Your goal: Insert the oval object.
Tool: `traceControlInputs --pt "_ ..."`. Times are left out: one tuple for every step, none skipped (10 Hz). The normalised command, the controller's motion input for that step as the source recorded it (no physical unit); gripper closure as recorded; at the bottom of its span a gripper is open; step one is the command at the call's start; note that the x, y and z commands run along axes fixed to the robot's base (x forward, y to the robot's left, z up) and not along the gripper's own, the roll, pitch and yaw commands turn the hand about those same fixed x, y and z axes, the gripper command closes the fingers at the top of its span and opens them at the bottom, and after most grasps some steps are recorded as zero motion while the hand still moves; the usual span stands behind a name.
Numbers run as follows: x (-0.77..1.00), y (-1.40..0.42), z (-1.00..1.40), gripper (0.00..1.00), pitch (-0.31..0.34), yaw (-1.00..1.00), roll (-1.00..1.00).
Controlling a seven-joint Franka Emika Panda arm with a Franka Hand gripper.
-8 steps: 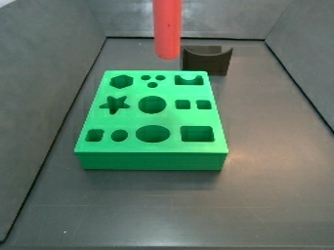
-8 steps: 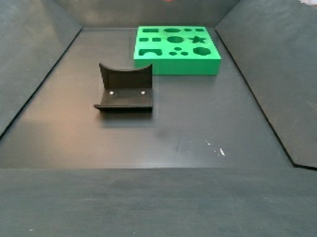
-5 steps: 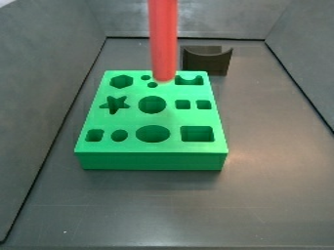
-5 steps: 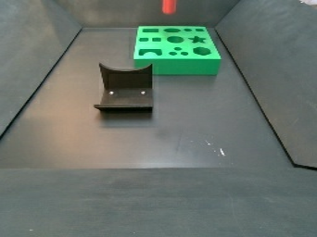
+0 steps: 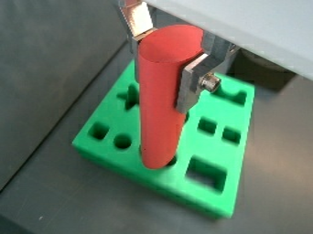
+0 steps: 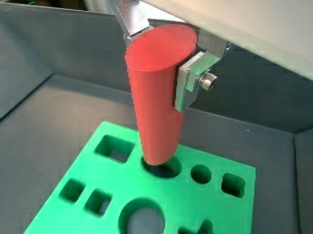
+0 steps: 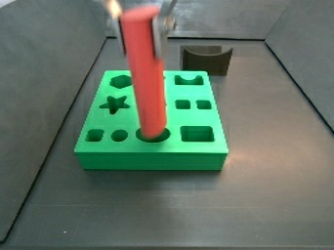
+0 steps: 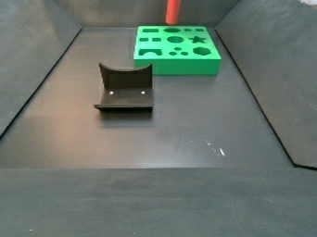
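The oval object, a long red-orange peg [image 7: 144,73], hangs upright in my gripper [image 5: 167,50], which is shut on its upper end; the silver fingers [image 6: 193,78] press its two sides. The peg also shows in a wrist view [image 6: 156,96] and at the far edge of a side view [image 8: 173,11]. The green block [image 7: 209,146] with several shaped holes lies below it. In a side view the peg's lower end is over the oval hole [image 7: 159,137] in the block's front row. In a side view [image 8: 173,18] it ends slightly above the block [image 8: 180,63].
The dark fixture [image 8: 124,88] stands on the floor apart from the block, and it shows behind the block in a side view [image 7: 206,59]. Grey walls enclose the dark floor [image 8: 161,157].
The gripper has carried the peg from over the block's back row to over its front row, and it now hangs lower.
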Motion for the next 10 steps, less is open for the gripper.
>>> traceControlInputs --pt "-0.05 -0.17 -0.24 1.0 0.05 -0.93 0.13" --pt "-0.13 -0.03 -0.1 1.0 0.09 -0.92 0.18" --pt "-0.16 -0.05 0.0 1.0 0.111 -0.84 0.28" --pt "-0.13 -0.02 0.21 1.0 0.094 -0.81 0.26" --pt "-0.11 -0.01 0.26 1.0 0.084 -0.81 0.26" --pt "-0.13 -0.01 0.27 1.0 0.064 -0.84 0.26" --pt "-0.13 0.0 0.21 1.0 0.081 -0.81 0.27" --pt "0.0 0.0 0.03 1.0 0.029 -0.75 0.32" --pt "0.15 0.0 0.0 1.0 0.004 -0.6 0.35" --pt "0.17 0.0 0.0 1.0 0.007 -0.6 0.35"
